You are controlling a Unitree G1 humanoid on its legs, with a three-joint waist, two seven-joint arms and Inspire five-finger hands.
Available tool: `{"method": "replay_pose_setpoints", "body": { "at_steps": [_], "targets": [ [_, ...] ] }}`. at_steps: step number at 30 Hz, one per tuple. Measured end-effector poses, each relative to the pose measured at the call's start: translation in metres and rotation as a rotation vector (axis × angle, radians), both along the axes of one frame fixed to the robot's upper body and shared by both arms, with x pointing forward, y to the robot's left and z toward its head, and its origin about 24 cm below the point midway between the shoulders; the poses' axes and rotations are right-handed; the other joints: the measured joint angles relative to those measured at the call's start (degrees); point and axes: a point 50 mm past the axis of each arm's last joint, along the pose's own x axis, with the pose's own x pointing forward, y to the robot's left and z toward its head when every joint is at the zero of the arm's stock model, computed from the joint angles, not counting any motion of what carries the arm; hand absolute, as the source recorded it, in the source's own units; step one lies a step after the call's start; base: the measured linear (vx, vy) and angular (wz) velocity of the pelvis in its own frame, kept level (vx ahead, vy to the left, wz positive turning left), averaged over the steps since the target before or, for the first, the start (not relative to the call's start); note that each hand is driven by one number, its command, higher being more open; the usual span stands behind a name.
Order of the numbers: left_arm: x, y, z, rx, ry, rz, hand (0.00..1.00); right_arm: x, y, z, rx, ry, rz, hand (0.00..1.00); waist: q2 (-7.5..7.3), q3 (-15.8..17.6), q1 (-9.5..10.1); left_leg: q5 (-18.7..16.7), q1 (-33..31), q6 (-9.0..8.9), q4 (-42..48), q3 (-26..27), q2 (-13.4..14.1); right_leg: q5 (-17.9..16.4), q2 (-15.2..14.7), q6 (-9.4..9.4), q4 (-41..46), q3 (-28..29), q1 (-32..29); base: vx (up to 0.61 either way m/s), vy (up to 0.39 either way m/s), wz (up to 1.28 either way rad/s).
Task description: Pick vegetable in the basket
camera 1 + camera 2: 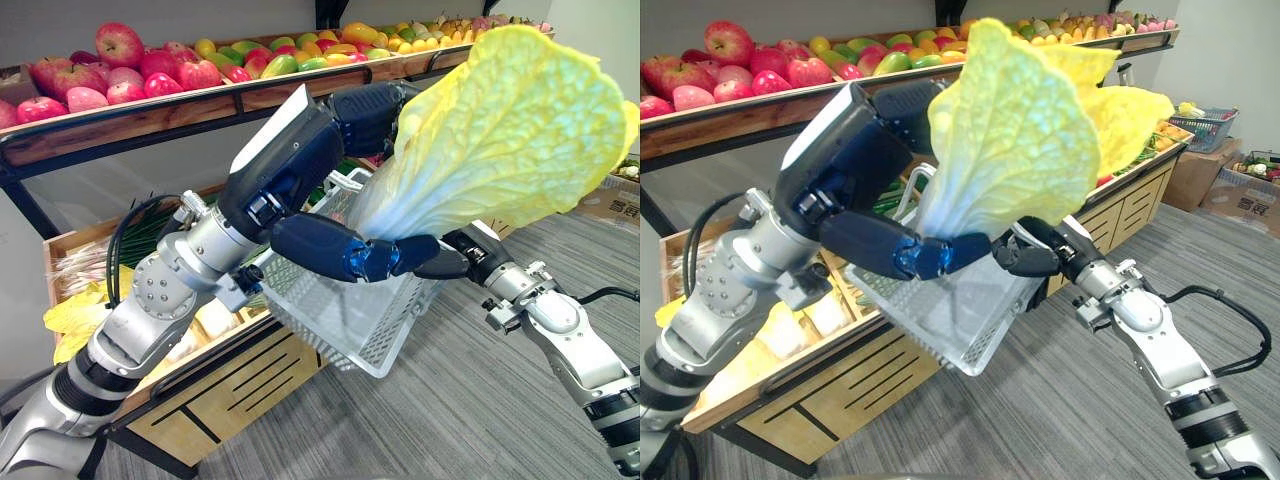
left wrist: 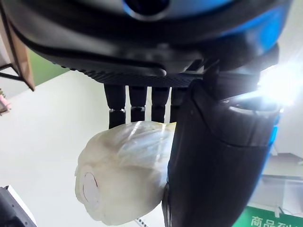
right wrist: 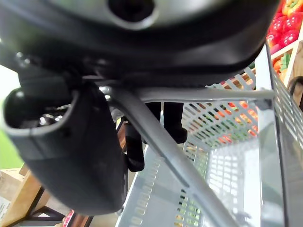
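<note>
Fingers [image 2: 137, 97] of left hand [image 1: 300, 160] curl round cabbage [image 1: 500, 130] base, near basket [image 1: 340, 320] rim; right hand [image 1: 1025, 255] grips handle [image 3: 156, 137].

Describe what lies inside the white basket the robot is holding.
Only bare mesh shows inside the basket. The cabbage, gripped by the left hand, hangs over it and hides part of the interior, so that part is unseen. The right hand grips the handle.

cabbage [image 1: 500, 130] in the left hand [image 1: 300, 170], above the basket [image 1: 340, 320] hanging from the right hand [image 1: 455, 262]; apples [image 1: 120, 65] on the shelf [image 1: 150, 115] behind.
</note>
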Motion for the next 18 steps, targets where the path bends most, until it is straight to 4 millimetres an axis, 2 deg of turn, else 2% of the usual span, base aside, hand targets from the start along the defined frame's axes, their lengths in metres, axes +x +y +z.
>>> {"method": "replay_pose_setpoints", "body": {
  "at_steps": [9, 18],
  "targets": [
    [0.013, 0.007, -0.007, 0.01, 0.033, 0.069, 0.0, -0.001, 0.008, -0.005, 0.02, 0.019, 0.045, 0.0, -0.1, -0.6, 0.36, 0.6, -0.2, 0.47, 0.0, -1.3, -0.1, 0.0, -0.2, -0.03, -0.2, -1.2, 0.2, 0.02, -0.012, 0.07],
    [0.022, 0.012, -0.014, 0.052, 0.039, 0.136, 0.0, -0.013, 0.004, -0.028, -0.011, 0.102, 0.04, 0.0, -0.33, -0.9, 0.48, 1.0, -0.8, 0.57, 0.0, -2.5, -0.1, -0.1, -0.4, 0.02, -0.2, -2.3, 0.2, 0.0, -0.011, 0.06]
  ]
}}
